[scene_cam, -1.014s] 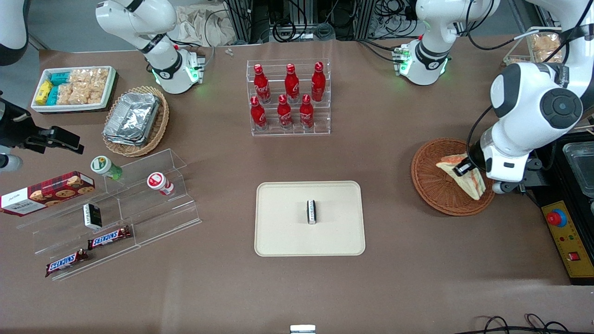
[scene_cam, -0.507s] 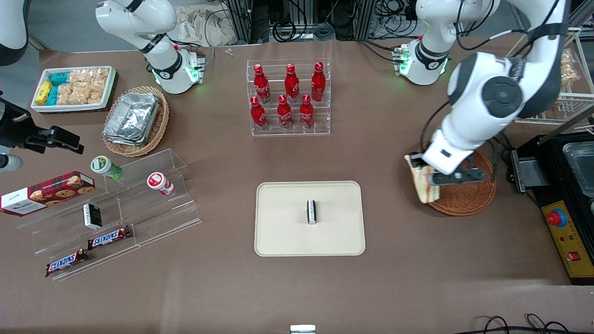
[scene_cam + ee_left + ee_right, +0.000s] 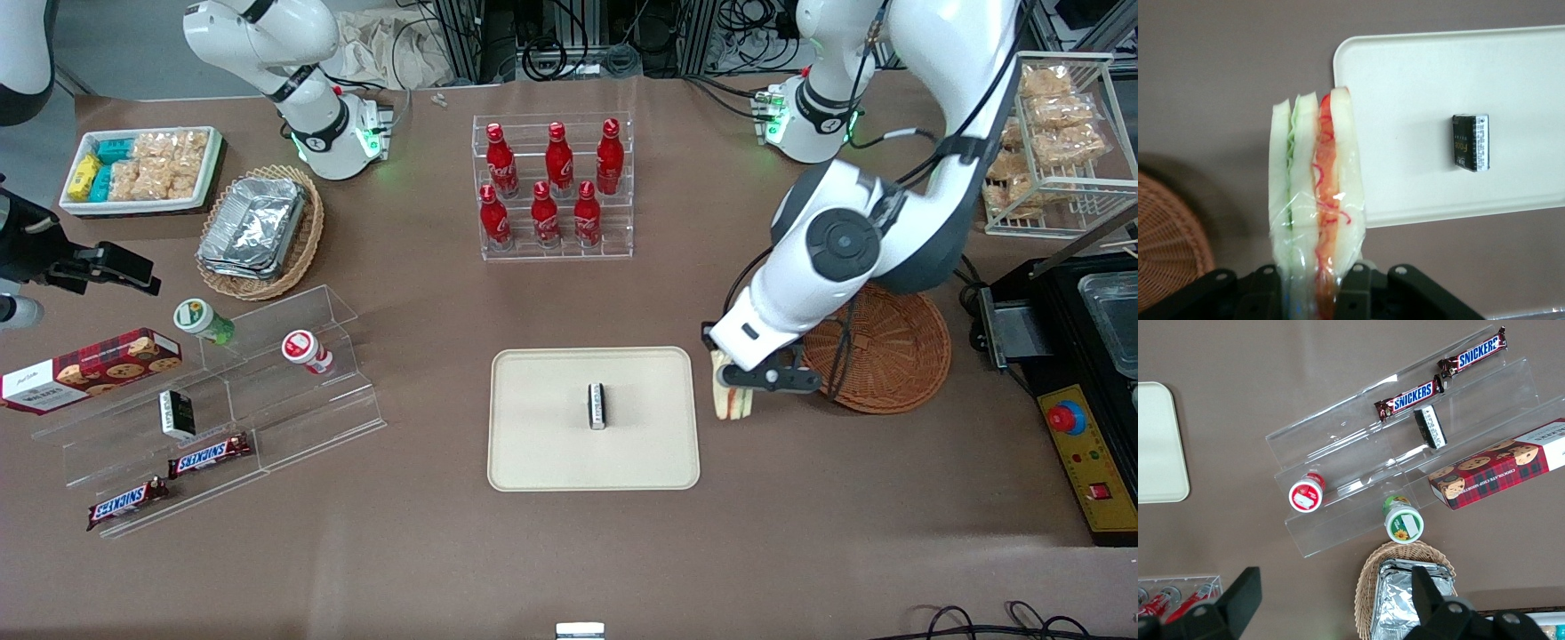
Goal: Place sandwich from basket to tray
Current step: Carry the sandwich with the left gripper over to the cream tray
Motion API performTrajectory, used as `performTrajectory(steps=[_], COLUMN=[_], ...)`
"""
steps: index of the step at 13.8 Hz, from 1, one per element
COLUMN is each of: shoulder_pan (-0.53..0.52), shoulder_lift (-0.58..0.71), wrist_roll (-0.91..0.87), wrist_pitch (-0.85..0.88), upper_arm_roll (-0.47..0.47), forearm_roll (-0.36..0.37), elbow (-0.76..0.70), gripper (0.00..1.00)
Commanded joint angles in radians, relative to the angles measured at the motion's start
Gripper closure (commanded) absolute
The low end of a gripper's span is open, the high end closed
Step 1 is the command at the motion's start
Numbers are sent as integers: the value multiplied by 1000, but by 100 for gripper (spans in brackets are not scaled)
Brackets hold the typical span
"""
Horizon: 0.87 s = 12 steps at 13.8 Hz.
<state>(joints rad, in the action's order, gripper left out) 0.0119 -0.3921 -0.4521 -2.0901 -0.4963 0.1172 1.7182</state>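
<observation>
The gripper (image 3: 736,384) hangs in the air above the brown worktop (image 3: 569,551), between the basket (image 3: 898,356) and the tray (image 3: 533,444). Its fingers (image 3: 1358,283) are squeezed on the sandwich (image 3: 1317,200) — one on each bread side, near one end. That is why the sandwich stands on edge and sticks out from the fingers, with its green and orange-red layers showing. A clear wrap is around it, so the filling does not fall out.

In the front view the sandwich (image 3: 731,400) is out of the basket and just beside the tray's edge, on the side toward the working arm. It is not over the tray yet, and it is up off the worktop, so it will not drag on the low rim.

The basket looks empty. So the picking-up part seems done, and the carrying part is about half done, I think.

A small dark pack (image 3: 597,406) lies in the middle of the tray. The next move should bring the sandwich over a bare bit of tray — the part nearest the gripper looks free — and then lower it before letting go. If it is dropped from high up, it might tip or bump the small pack. The bread is soft, so a hard squeeze could squash it.

A rack of red bottles (image 3: 554,188) stands farther from the front camera than the tray, well away from the path.
</observation>
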Motion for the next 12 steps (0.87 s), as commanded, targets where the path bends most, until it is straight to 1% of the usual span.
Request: performTrajectory(steps=[1, 2, 5, 7, 8, 10, 12], shoulder_pan=[34, 42, 48, 48, 49, 59, 71], shoulder_lift=[-108, -146, -278, -348, -373, -413, -436], wrist_roll=[-39, -62, -175, -245, -273, -292, -301], wrist_pitch=[-47, -51, -96, -114, -131, -148, -149], upper_arm_roll=[-8, -13, -71, -93, -100, -102, -100], forearm_roll=[74, 102, 244, 353, 389, 423, 424], elbow=[-61, -83, -146, -163, -166, -189, -209], gripper=[100, 100, 100, 100, 100, 100, 100])
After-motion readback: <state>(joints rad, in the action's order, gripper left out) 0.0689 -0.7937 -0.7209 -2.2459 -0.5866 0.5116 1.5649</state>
